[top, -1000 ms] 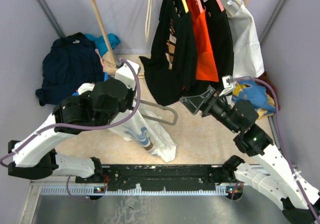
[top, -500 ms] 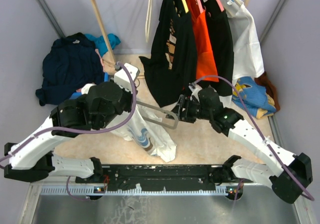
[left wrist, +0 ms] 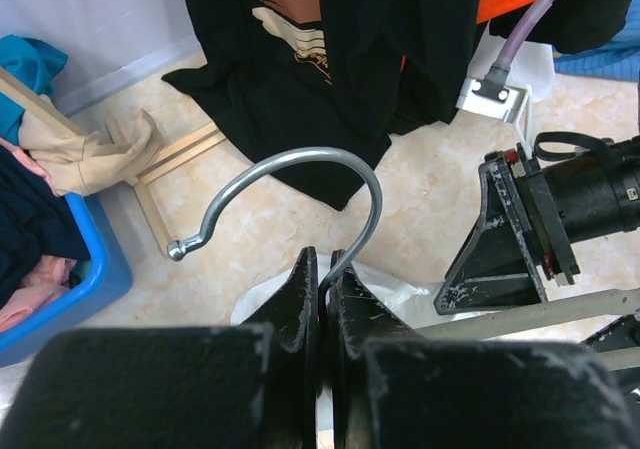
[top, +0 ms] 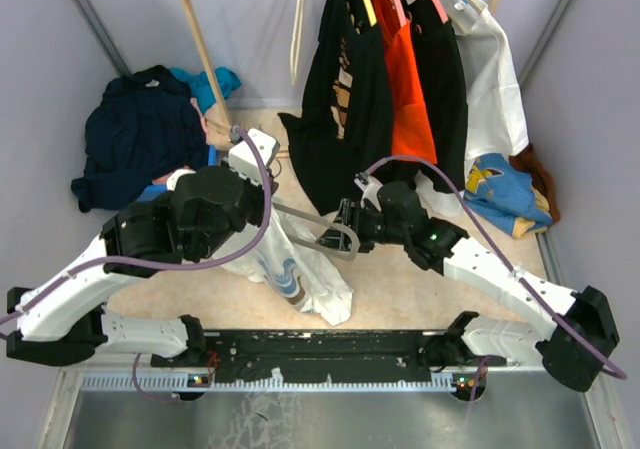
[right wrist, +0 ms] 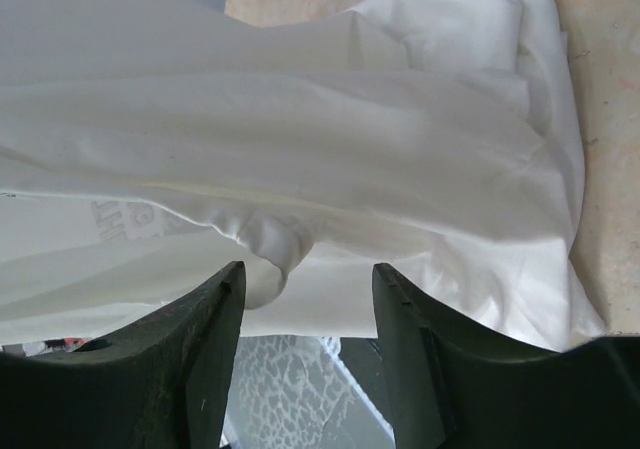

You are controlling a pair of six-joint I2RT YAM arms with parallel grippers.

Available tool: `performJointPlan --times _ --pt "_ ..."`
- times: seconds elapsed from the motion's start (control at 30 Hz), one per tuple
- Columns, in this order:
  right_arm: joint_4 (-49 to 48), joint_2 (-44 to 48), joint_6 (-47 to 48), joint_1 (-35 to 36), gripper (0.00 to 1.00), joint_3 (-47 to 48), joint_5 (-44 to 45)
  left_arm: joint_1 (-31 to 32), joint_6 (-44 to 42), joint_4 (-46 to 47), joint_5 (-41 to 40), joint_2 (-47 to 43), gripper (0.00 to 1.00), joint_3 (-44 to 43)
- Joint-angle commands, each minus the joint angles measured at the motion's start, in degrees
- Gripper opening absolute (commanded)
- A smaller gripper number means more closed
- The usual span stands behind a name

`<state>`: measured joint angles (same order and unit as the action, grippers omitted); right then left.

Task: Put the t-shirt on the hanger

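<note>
The hanger (top: 318,221) is held level over the floor, and its silver wire hook (left wrist: 300,161) curls up in the left wrist view. My left gripper (left wrist: 326,261) is shut on the hook's neck; in the top view it (top: 262,191) is under the arm's bulk. The white t-shirt (top: 303,269) with blue print hangs from the hanger down to the floor. My right gripper (top: 337,235) is open at the hanger's right end. In the right wrist view its fingers (right wrist: 205,354) stand apart just below folds of the t-shirt (right wrist: 350,149), not closed on them.
A rack at the back carries black (top: 340,99), orange (top: 408,89) and white (top: 492,79) garments, with a bare cream hanger (top: 297,29). A dark navy pile (top: 140,134) lies at the left by a blue bin (left wrist: 95,269). A blue and yellow cloth (top: 505,194) lies at the right.
My right arm has swung left from the right side to the hanger's right end, jaws open. My left arm holds the hanger almost still.
</note>
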<state>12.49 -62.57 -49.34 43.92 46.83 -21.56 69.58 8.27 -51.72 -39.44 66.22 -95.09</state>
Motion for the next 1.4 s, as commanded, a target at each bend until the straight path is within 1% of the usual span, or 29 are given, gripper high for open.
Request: performJointPlan --times 0.0,0.17,0.27,0.3,0.4,0.43,0.6,0.87,1.1,1.37 --pt "-4.21 -0.48 -0.17 1.04 0.53 1.76 -0.60 -0.25 -0.34 2.77 0.43 -0.72 0.00 0.19" --pt "-5.50 -0.49 -0.55 1.30 0.43 1.07 -0.76 -0.26 -0.17 2.89 0.33 -0.92 0.00 0.67" --pt "-5.86 -0.93 -0.54 1.45 0.34 1.07 -0.64 -0.24 -0.15 2.99 0.42 -0.91 0.00 0.72" --pt "-5.88 -1.09 -0.57 1.43 0.29 1.06 -0.59 -0.28 -0.18 3.01 0.43 -0.91 0.00 0.75" --pt "-5.82 -1.19 -0.42 1.44 0.03 1.15 -0.15 -0.24 -0.10 3.20 0.23 -1.04 0.00 1.02" --pt "-5.50 -0.90 -0.29 1.43 0.00 1.23 0.30 -0.24 -0.10 3.13 -0.08 -1.09 0.00 1.27" --pt "-1.56 2.58 0.82 1.43 0.00 1.27 3.43 -0.29 -0.31 3.33 -2.67 -1.43 0.00 3.11" --pt "6.96 10.66 1.17 1.44 0.00 1.20 7.86 -0.28 -1.90 6.88 -8.02 -2.23 0.00 8.05" --pt "13.28 14.90 1.01 1.43 0.00 2.67 9.62 -0.29 -4.85 13.49 -11.02 -2.42 0.00 10.85" --pt "18.40 16.94 1.29 1.43 0.00 5.39 11.70 -0.20 -10.14 22.76 -12.76 -4.71 0.00 15.61"
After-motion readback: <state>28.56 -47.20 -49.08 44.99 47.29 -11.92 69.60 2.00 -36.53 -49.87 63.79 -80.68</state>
